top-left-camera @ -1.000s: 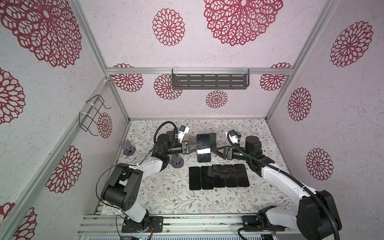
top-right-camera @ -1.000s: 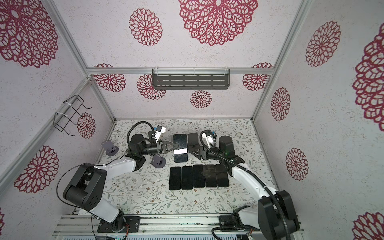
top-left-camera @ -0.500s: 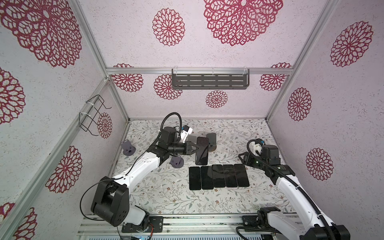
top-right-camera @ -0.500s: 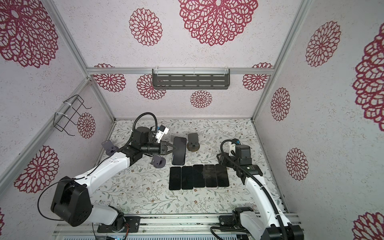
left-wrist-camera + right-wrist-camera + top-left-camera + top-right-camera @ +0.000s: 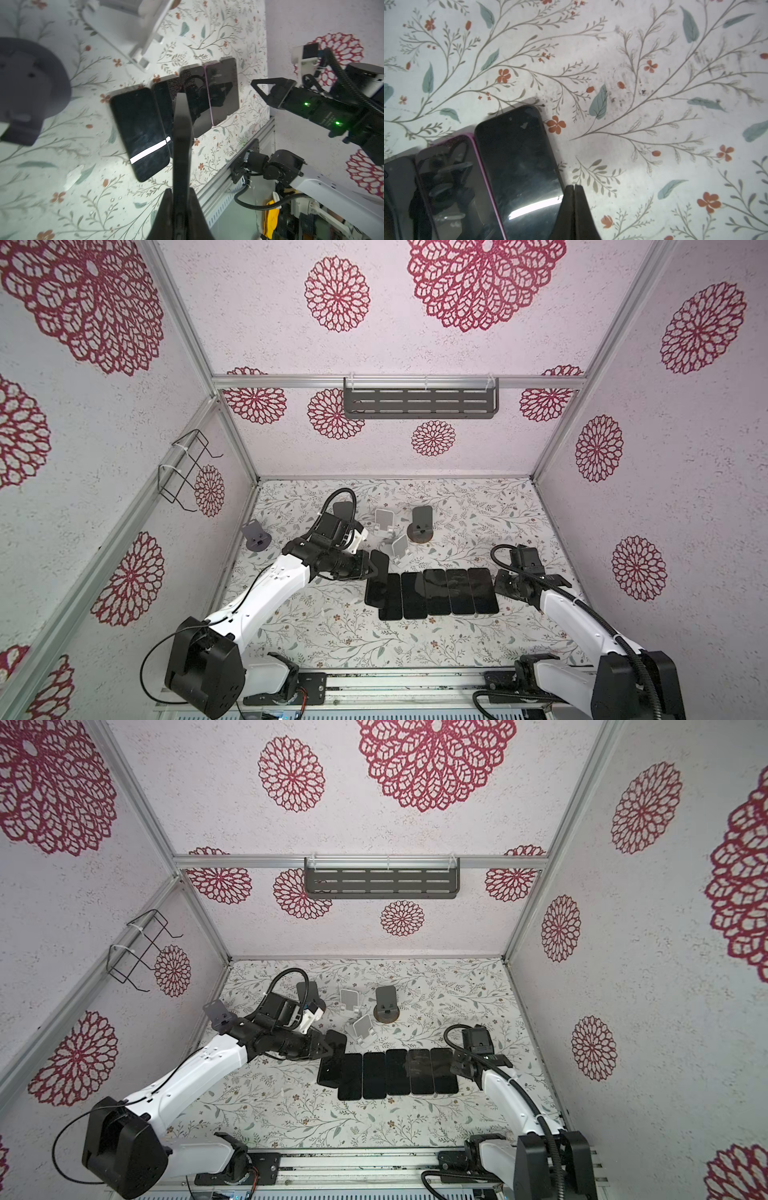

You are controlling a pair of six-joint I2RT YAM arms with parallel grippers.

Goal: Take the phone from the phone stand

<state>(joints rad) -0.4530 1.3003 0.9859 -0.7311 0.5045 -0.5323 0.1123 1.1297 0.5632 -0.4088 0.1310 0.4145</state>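
Note:
My left gripper (image 5: 371, 569) (image 5: 325, 1051) is shut on a black phone (image 5: 376, 583) (image 5: 332, 1060), holding it by its upper end, tilted, just above the left end of the row of phones. In the left wrist view the phone (image 5: 182, 133) shows edge-on between the jaws of that gripper (image 5: 180, 194). The dark phone stand (image 5: 420, 524) (image 5: 386, 1004) on a round brown base stands empty behind the row. My right gripper (image 5: 500, 584) (image 5: 456, 1065) (image 5: 574, 188) is shut on nothing, low beside the rightmost phone (image 5: 519, 158).
Several black phones (image 5: 438, 592) (image 5: 399, 1073) lie side by side on the floral table. Two white stands (image 5: 384, 520) (image 5: 400, 548) and grey round-based stands (image 5: 255, 536) (image 5: 343, 510) sit behind and to the left. A grey shelf (image 5: 419, 403) and a wire basket (image 5: 187, 470) hang on the walls.
The left gripper carried the phone down and across to the left end of the row. The right gripper drew back from the stand to the row's right end and shut.

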